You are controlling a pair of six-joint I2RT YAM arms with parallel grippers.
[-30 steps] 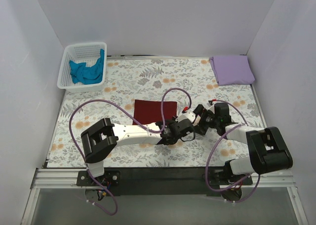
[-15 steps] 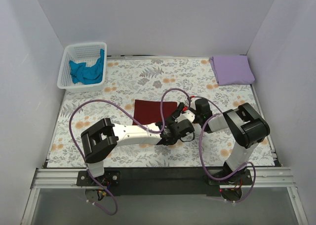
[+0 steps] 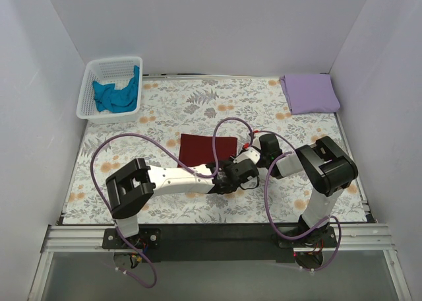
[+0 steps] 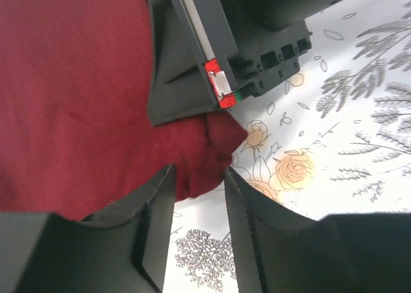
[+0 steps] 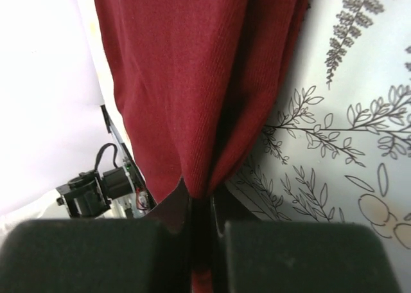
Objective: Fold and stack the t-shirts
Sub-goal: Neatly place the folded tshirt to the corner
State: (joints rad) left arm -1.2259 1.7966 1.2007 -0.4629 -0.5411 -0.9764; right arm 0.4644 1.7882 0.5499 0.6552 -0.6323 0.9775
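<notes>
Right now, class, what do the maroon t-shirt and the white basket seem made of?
Maroon t-shirt: soft matte knit fabric, perhaps cotton; fine ribbed texture and limp folds show. White basket: likely moulded plastic; rigid lattice walls, smooth finish.

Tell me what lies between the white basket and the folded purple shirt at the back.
Only the floral cloth: in the top view, the stretch from the basket to the lavender shirt is otherwise bare.
</notes>
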